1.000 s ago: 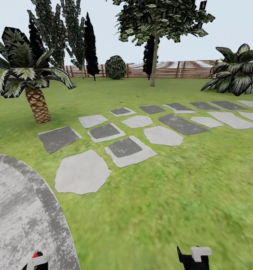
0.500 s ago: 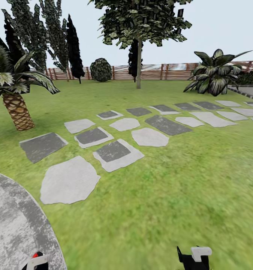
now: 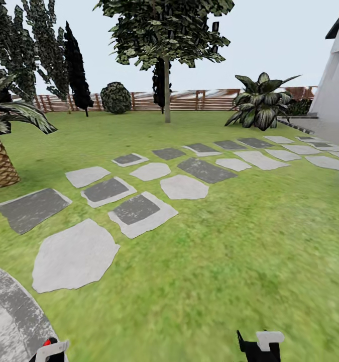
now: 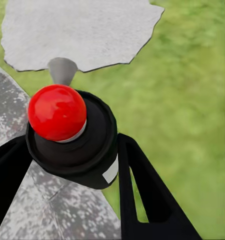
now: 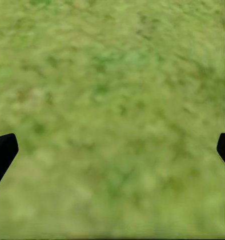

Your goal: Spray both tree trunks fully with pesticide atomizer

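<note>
Head view: we see the garden lawn [image 3: 249, 251] taking up most of the frame, w/ a brown slat fence [image 3: 189, 100] across the far side and a white house [image 3: 335, 85] at the right edge. A tall tree [image 3: 166, 35] w/ a pale straight trunk [image 3: 167, 95] stands mid-distance in front of the fence; a near-black tree sits just behind it. A palm [image 3: 1, 151] is at the left edge, a broad-leaf shrub [image 3: 259, 103] to the right by the fence, a round bush [image 3: 115, 97] further left. Stepping stones [image 3: 139, 211] run diagonally across the grass toward the house. The grey stone floor [image 3: 8, 322] shows its curved edge at bottom left.

At the bottom edge we see the left gripper [image 3: 48, 351] above that paving's edge and the right gripper [image 3: 259, 347] over grass.

Left wrist view: the left gripper [image 4: 72, 165] is clamped on the pesticide atomizer [image 4: 75, 140], one black finger on each side of the dark bottle, red top [image 4: 56, 112] toward the cam, a bit of white label on its side. Below it lie paving, a stepping stone and grass.

Right wrist view: the right gripper [image 5: 112, 150] has its fingertips [image 5: 2, 150] wide apart at the frame sides, nothing btwn them, only blurred grass beneath.
</note>
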`<state>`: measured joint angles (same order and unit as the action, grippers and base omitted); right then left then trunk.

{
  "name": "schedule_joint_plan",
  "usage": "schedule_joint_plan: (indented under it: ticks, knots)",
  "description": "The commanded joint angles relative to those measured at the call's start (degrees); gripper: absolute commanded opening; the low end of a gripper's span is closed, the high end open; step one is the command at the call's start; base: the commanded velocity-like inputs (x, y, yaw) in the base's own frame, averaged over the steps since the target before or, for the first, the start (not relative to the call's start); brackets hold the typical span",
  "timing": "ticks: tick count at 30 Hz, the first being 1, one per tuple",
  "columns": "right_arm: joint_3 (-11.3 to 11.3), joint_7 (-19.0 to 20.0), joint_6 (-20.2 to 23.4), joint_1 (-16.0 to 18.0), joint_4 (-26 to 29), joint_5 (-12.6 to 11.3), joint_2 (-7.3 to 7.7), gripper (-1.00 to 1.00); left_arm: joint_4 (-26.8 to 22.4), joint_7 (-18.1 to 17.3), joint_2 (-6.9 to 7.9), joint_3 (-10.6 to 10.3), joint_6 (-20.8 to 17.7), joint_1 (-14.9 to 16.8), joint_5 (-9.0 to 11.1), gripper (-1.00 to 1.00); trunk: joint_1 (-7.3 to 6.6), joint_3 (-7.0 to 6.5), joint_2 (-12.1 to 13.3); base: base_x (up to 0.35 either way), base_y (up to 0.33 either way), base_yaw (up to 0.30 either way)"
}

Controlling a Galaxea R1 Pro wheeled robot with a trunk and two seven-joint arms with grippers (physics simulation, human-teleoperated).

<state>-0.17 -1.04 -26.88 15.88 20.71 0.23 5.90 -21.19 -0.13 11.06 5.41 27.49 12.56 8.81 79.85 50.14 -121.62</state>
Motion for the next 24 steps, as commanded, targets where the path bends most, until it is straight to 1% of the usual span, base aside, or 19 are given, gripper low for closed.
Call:
schedule_joint_plan:
  ticks: [1,8,14,18,24]
  knots:
    - [0.0,-0.1,-0.2,0.0,-0.1,0.0,-0.01,1.0,0.0,0.0,0.01,-0.1,0.1,0.0,0.4,-1.0,-0.24,-0.2,0.4,0.0,0.0,-0.233]
    - [0.0,-0.1,-0.2,0.1,-0.1,0.0,-0.01,1.0,-0.5,0.0,0.01,0.0,0.0,0.0,0.6,-1.0,-0.24,-0.58,0.4,0.0,0.0,-0.221]
    - [0.0,-0.1,-0.2,0.1,-0.1,0.0,-0.01,1.0,-0.6,0.0,0.01,0.0,-0.1,0.0,0.6,-1.0,-0.24,-0.64,0.4,0.033,0.0,-0.043]
    - [0.0,-0.1,-0.2,0.0,-0.1,0.0,-0.01,1.0,-0.4,0.0,0.01,0.0,-0.1,0.0,0.6,-1.0,-0.24,-0.64,0.4,0.249,0.0,-0.004]
    - [0.0,-0.1,-0.1,0.0,-0.1,0.1,-0.01,1.0,-0.3,0.0,0.01,-0.1,-0.2,0.0,0.6,-1.0,-0.24,-0.64,0.4,0.328,0.0,0.0]
